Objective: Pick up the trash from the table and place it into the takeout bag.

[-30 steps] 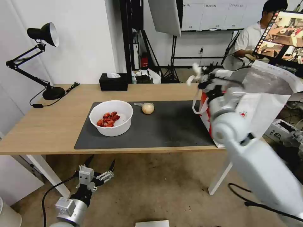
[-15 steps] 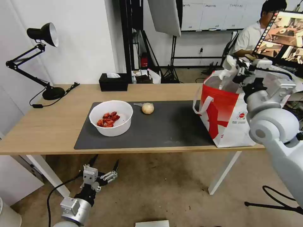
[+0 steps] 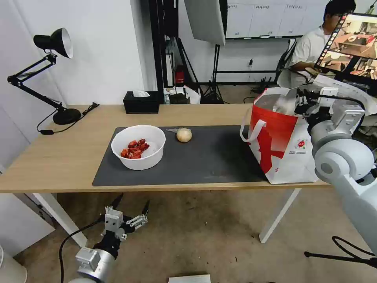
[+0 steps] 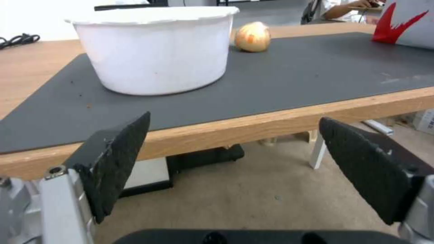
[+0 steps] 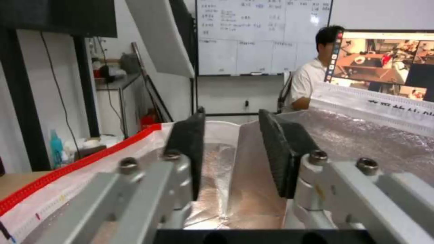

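Right end effector hung over the open mouth of the takeout bag, near its middle. In the right wrist view its two black pads stood parted with a gap between them and nothing held; the silver foil lining showed straight below. One second before, we saw a crumpled white tissue in this end effector, left of the bag; half a second before, it was above the bag with the white piece still at its tip. At this moment the tissue had left the fingers, and we could not make it out inside the bag.

The bag stood upright on the right end of the desk, its base partly on the dark grey mat, one white strap handle hanging down its left face.

Left end effector sat low, below the desk's front edge, fingers spread wide and empty; the left wrist view showed both pads well apart. Against the earlier frames it had crept slightly to the right.

The rest had not shifted: the white bowl with red scraps on the left part of the mat, the wrapped beige ball just beside it toward the bag. Black tissue box at the desk's back edge, black desk lamp at far left.
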Controlling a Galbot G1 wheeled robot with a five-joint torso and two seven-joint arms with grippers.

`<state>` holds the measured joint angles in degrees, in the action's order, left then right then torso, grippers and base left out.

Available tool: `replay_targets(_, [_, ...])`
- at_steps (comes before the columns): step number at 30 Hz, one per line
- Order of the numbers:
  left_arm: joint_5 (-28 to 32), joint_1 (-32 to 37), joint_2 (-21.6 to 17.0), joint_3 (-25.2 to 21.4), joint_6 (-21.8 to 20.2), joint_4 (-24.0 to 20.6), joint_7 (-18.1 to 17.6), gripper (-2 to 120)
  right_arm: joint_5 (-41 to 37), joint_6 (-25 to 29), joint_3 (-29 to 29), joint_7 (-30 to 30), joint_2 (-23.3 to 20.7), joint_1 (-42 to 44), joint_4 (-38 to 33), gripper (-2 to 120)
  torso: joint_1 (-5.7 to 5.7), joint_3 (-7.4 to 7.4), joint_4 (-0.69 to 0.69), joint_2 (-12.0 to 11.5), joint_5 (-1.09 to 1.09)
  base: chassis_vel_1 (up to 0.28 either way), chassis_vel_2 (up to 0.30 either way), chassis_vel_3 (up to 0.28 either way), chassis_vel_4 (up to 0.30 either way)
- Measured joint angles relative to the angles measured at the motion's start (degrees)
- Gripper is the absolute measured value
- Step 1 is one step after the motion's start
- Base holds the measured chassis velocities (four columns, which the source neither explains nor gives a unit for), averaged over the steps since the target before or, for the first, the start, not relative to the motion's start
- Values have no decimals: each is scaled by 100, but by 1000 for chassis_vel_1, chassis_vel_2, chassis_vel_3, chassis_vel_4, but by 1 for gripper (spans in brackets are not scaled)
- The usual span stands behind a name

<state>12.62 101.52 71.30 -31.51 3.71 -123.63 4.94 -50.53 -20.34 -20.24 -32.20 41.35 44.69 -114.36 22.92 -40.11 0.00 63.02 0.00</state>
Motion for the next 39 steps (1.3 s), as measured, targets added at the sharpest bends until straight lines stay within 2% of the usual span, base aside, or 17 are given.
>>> replay_targets(4, [-16,13,17,2,0,-25,0,100,-5,1,-8,2,-17,9,-10,45,0,0,0,0,0,0,0,0,0])
replay_targets(6, [-21,43,28,-6,0,-61,0,100,-8,11,-21,14,-24,67,-78,57,0,0,0,0,0,0,0,0,0])
replay_targets(7, [-21,43,28,-6,0,-61,0,100,-8,11,-21,14,-24,67,-78,57,0,0,0,0,0,0,0,0,0])
replay_targets(9, [-22,55,35,-15,0,-73,0,100,-8,85,-36,44,-19,154,-150,68,0,0,0,0,0,0,0,0,0])
replay_targets(11, [-22,58,37,-16,0,-78,0,100,-8,119,-47,66,-16,180,-172,70,0,0,0,0,0,0,0,0,0])
replay_targets(14, [-23,59,41,-17,0,-95,0,100,-68,355,-149,263,-14,302,-294,86,0,0,0,0,0,0,0,0,0])
replay_targets(15, [-23,59,41,-17,0,-95,0,100,-68,355,-149,263,-14,302,-294,86,0,0,0,0,0,0,0,0,0])
replay_targets(17, [-23,45,41,-8,0,-95,0,100,-412,629,-334,599,-48,446,-524,96,0,0,0,0,0,0,0,0,0])
replay_targets(19, [-23,40,41,-4,0,-94,1,100,-479,665,-372,667,-57,477,-576,97,0,0,0,0,-1,0,0,0,0])
replay_targets(21, [-24,22,42,15,0,-93,1,100,-644,837,-619,1151,-104,771,-895,100,0,0,1,0,-1,0,0,0,0])
replay_targets(23, [-25,16,44,27,0,-106,3,100,-659,925,-742,1364,-118,1022,-1081,100,0,0,1,0,-2,0,0,0,0])
replay_targets(25, [-26,14,46,29,0,-114,2,100,-660,959,-779,1413,-118,1116,-1144,100,0,0,0,0,-2,0,0,0,0])
replay_targets(27, [-29,15,57,30,0,-154,4,100,-568,1066,-995,1570,-117,1811,-1572,100,0,0,0,0,-1,0,0,0,0])
replay_targets(31, [-38,18,91,43,10,-157,5,100,-378,1091,-1095,1588,-130,2261,-1783,100,0,1,-1,0,0,0,0,0,0])
replay_targets(34, [-86,34,144,81,23,-158,11,100,437,1134,-1243,1679,47,3194,-2098,100,0,1,0,0,0,0,0,0,0])
replay_targets(35, [-86,34,144,81,23,-158,11,100,437,1134,-1243,1679,47,3194,-2098,100,0,1,0,0,0,0,0,0,0])
replay_targets(39, [-119,66,186,90,39,-158,15,100,1096,1337,-1264,1839,408,4063,-2243,100,0,1,0,1,0,0,0,0,0])
